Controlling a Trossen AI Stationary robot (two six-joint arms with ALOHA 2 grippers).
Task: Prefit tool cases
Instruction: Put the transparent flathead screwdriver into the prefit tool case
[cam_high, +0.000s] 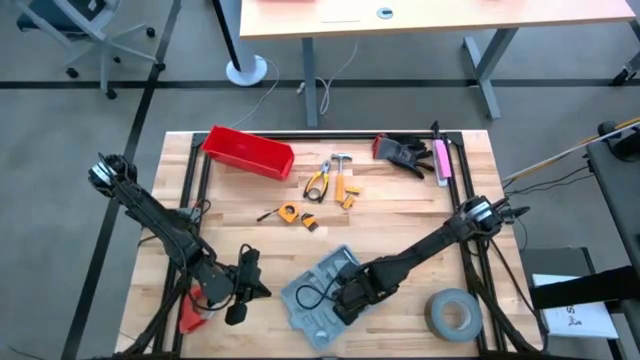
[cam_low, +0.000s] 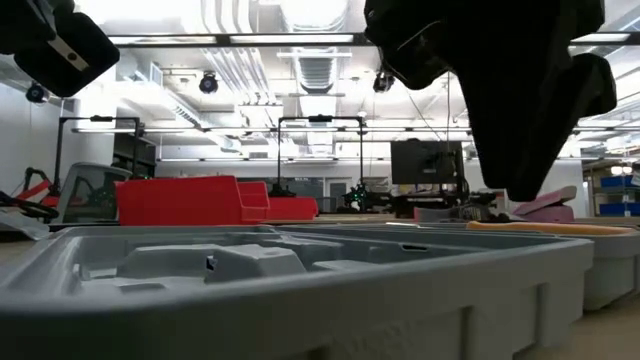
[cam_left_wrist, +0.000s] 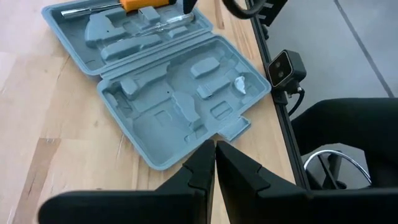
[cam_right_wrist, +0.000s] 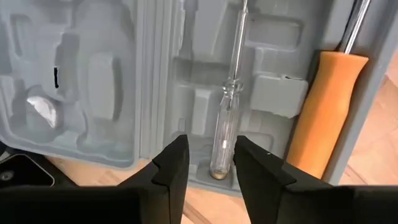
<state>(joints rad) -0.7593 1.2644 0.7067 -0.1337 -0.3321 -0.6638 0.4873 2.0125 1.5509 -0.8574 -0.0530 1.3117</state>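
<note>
Grey-blue tool case (cam_high: 322, 295) lies open at table's near edge, mid. Right gripper (cam_right_wrist: 211, 163) over it, narrowly parted, holding nothing, w/ clear-handled screwdriver (cam_right_wrist: 226, 121) below. Left gripper (cam_left_wrist: 215, 163) closed, beside case.

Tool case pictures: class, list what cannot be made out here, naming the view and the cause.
- High view: the right gripper covers part of the tool case.
- Low view: the case wall hides the recesses.
- Right wrist view: the orange-handled screwdriver is cut off by the edge.
- High view: small tools too small to name.
</note>
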